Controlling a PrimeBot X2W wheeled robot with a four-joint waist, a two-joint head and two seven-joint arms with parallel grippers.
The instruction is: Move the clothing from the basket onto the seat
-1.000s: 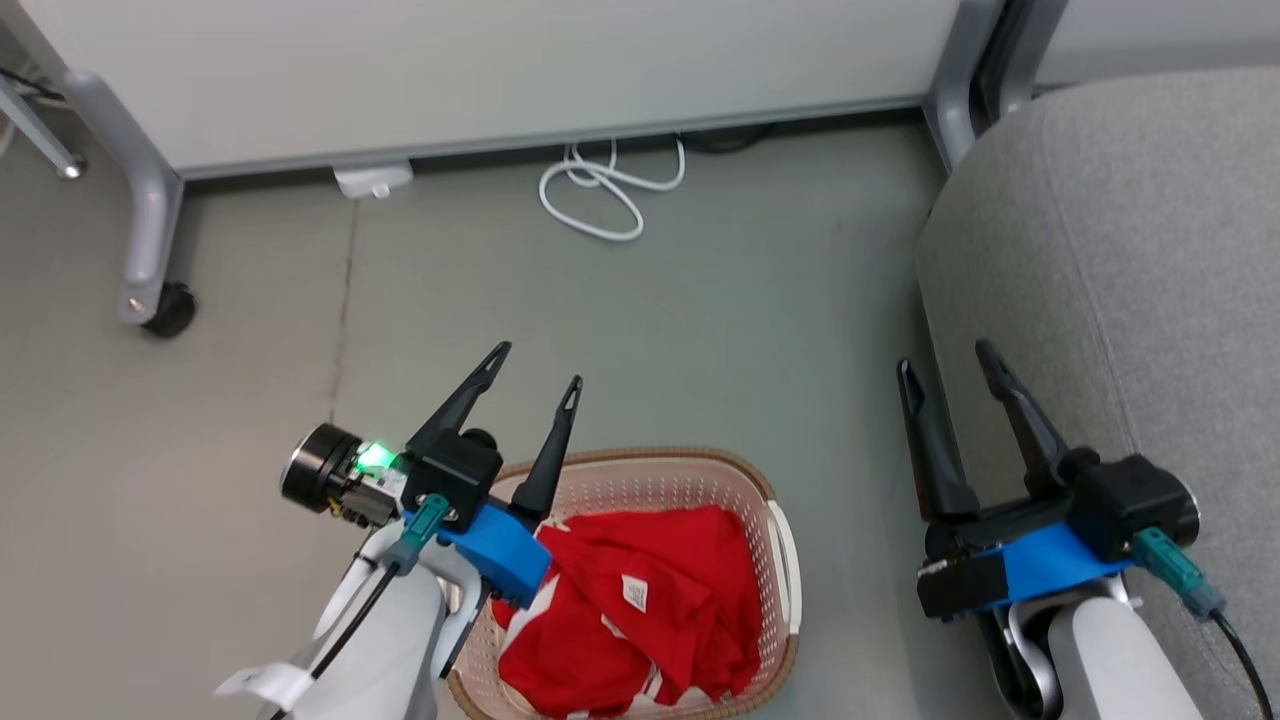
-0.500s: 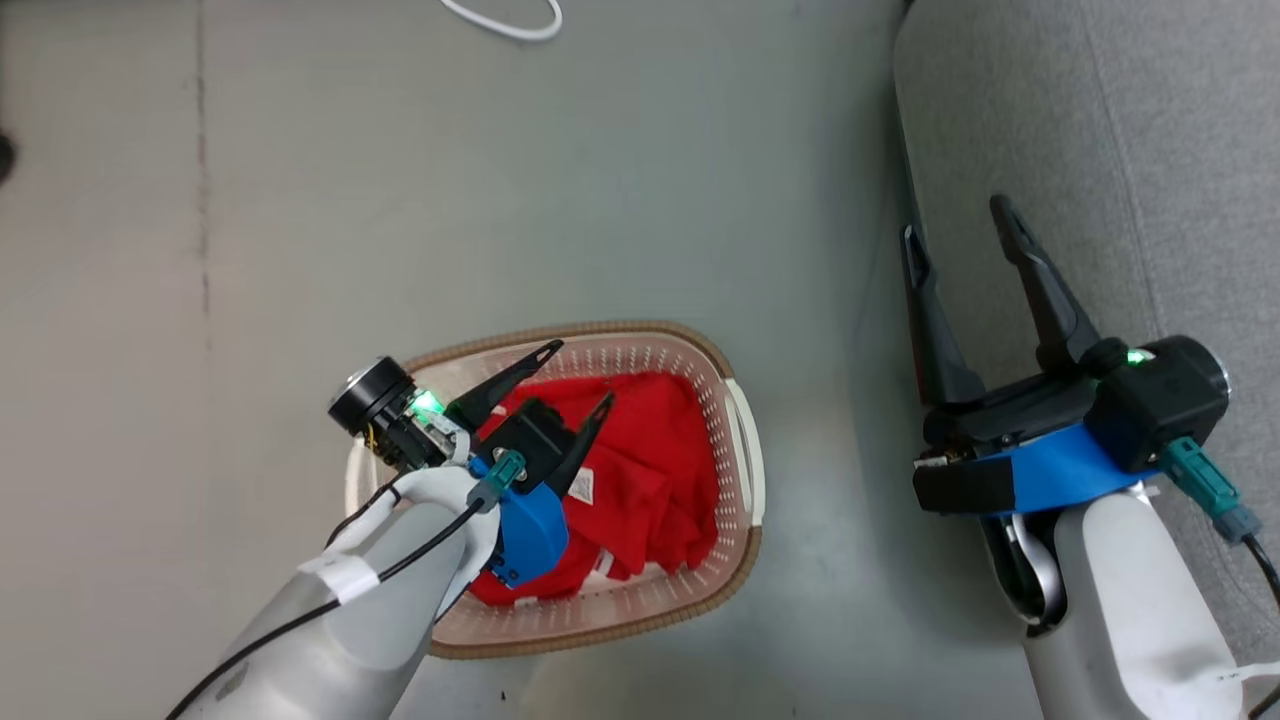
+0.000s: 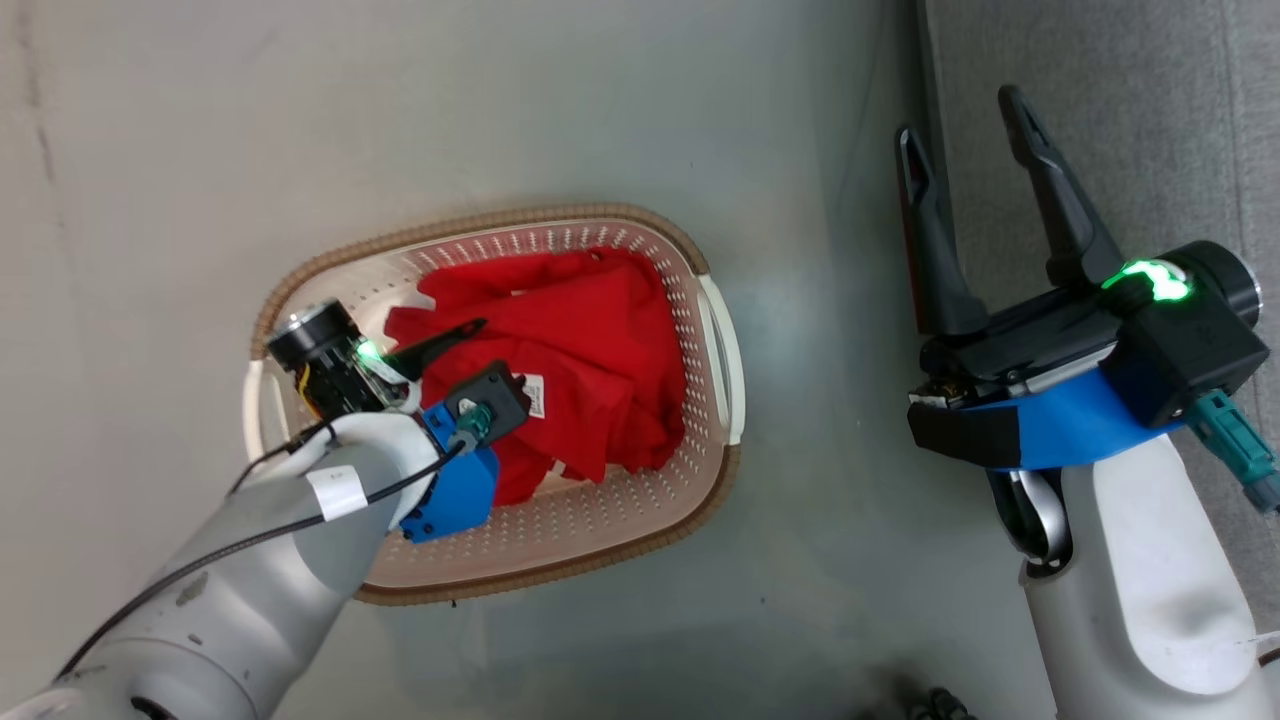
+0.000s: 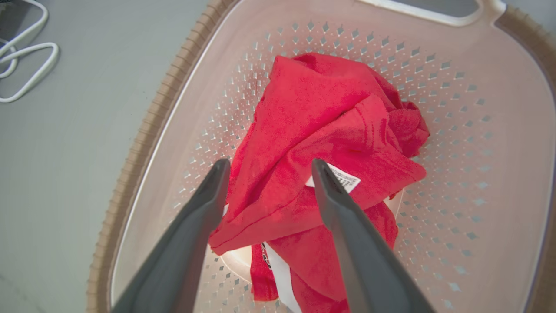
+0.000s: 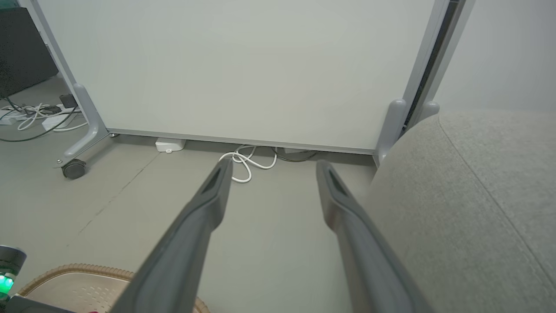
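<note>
Jaws first: your left jaws have come down into the basket [image 3: 480, 225] in the last second. Before that they hung above its far rim. They are spread wide, with the clothing [image 4: 321, 130] right under their tips, and they hold nothing yet. You can't tell if they touch the cloth. It looks like you are set to pinch and lift.

All the clothing sits in the basket, none on the seat [image 5: 478, 195]. The clothing is soft, bright red and bunched up, with a small white label [image 4: 343, 178]. The basket is hard cream plastic full of little holes, with round corners and a brown rim like woven rope.

Your right jaws are wide too, holding nothing, over the floor [image 3: 600, 100] just beside the seat. The seat is big, grey, cloth-covered and rounded.

Further off, a white cable [image 5: 243, 165] lies looped on the smooth grey floor by a pale board [image 5: 239, 65] on wheels.
</note>
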